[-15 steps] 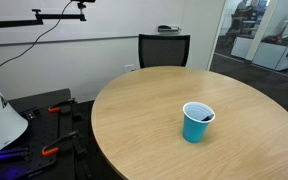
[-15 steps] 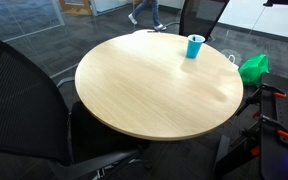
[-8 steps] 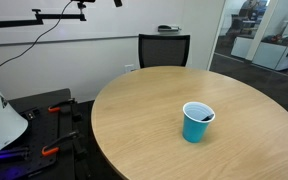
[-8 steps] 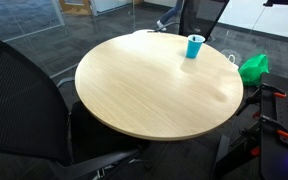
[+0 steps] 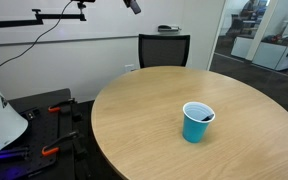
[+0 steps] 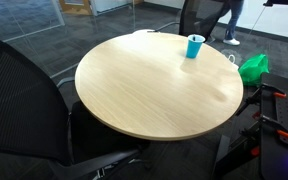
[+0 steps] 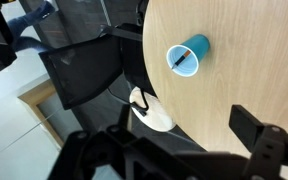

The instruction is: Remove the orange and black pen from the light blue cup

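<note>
The light blue cup (image 5: 197, 124) stands upright on the round wooden table (image 5: 144, 120), near its edge; it also shows in an exterior view (image 6: 195, 46). In the wrist view the cup (image 7: 192, 50) is seen from above, with the orange and black pen (image 7: 181, 59) lying across its white opening. In an exterior view only a dark pen tip (image 5: 207, 117) shows at the rim. My gripper (image 7: 174, 150) is open and empty, high above the table and far from the cup. Its tip shows at the top edge of an exterior view (image 5: 132, 5).
A black chair (image 5: 164, 48) stands at the table's far side, and another black chair (image 6: 24, 100) fills the foreground. A green bag (image 6: 252, 67) lies on the floor beside the table. A person (image 6: 230, 18) walks in the background. A white object (image 7: 149, 112) lies below the table edge.
My gripper tip has come into view at the top of one exterior view and moved right. The person in the background walked to the right. Cup and pen have not moved.
</note>
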Robot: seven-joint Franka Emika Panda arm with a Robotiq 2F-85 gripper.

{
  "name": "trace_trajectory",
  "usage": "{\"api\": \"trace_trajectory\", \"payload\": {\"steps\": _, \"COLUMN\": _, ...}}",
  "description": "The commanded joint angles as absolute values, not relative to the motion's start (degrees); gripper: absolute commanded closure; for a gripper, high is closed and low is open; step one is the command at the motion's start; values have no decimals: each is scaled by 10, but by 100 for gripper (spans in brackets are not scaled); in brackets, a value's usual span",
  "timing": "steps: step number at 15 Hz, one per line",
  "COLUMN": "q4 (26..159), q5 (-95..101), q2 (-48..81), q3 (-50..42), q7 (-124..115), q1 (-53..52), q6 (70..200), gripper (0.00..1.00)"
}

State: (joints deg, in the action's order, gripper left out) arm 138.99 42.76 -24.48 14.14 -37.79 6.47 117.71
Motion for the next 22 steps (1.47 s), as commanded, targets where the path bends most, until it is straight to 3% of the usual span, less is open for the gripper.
{"api": "trace_trajectory", "payload": {"steps": 1, "q4": 1375, "q5": 487, "q2": -211, "q3": 144, "q7": -459, "q1": 58, "q6": 1139, "gripper": 0}}
{"api": "trace_trajectory", "payload": {"steps": 7, "q4": 1368, "q5": 555, "q2": -166, "q3": 126, "q7": -664, "q1": 39, "q6": 1115, "gripper": 0}}
{"api": "trace_trajectory", "payload": {"steps": 13, "q4": 1372, "q5": 564, "q2": -156, "q3": 86, "q7": -804, "q1": 19, "q6": 1194, "gripper": 0}}
{"api": "trace_trajectory", "payload": {"steps": 22, "q4": 1378, "q5": 550, "q2": -153, "q3": 73, "q7": -804, "q1": 9, "q6": 1184, "gripper": 0}}
